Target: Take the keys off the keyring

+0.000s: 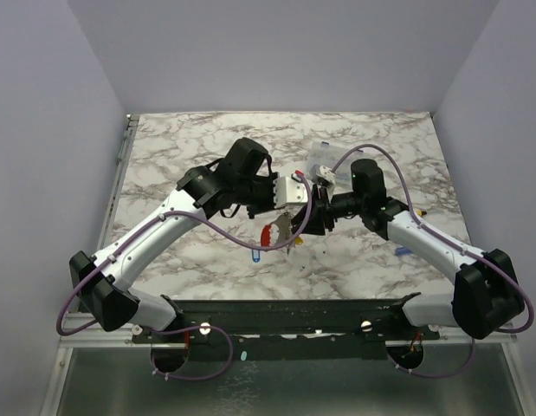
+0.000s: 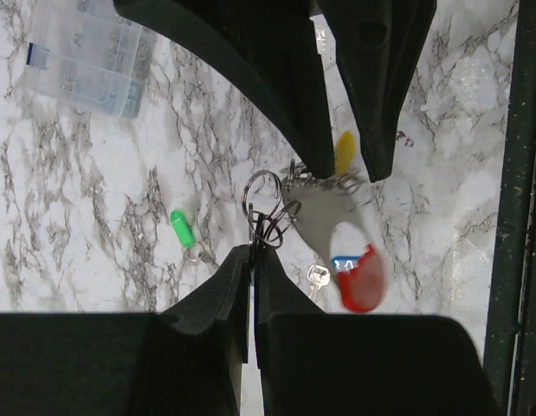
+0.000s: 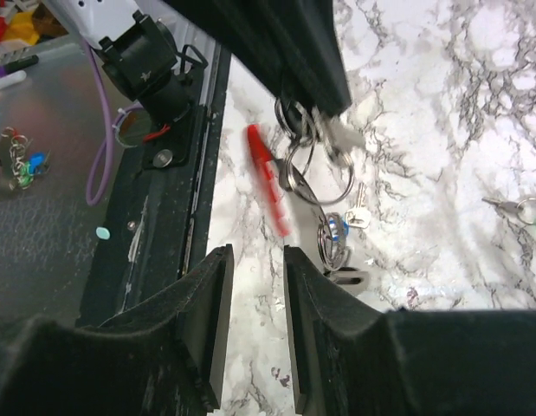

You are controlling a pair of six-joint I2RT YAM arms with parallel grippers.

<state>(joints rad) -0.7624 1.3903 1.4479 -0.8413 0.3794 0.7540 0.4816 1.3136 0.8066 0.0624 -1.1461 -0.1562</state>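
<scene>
The left gripper (image 2: pixel 253 253) is clenched on the thin dark wire keyring (image 2: pixel 268 227) and holds it in the air over the marble-patterned table (image 2: pixel 94 191), near the middle of the top view. The small flat metal keys (image 2: pixel 324 217) hang from the keyring in a bunch. The right gripper (image 3: pixel 255 260) is released: in its own view the jaws stand apart with nothing between them. From the left wrist camera its tips sit at about 1 o'clock from the ring, close against the bunch.

This looks like the pause between keys, with one hand anchoring the ring and the other free to choose. The next move calls for the right gripper to close on a single key or its tag and work it round the coil. The bunch is blurred (probably swinging), so it may need to settle first.

Counted on the bunch:
- Two oval plastic tags: one yellow tag (image 2: pixel 344 152) and one red tag (image 2: pixel 363 279).
- More than two wire loops; the exact number cannot be told.

Elsewhere, one green-tagged key (image 2: pixel 181 228) lies apart on the table at 8 o'clock from the ring and looks already free. One clear plastic compartment box (image 2: pixel 86 61) sits at 11 o'clock.
</scene>
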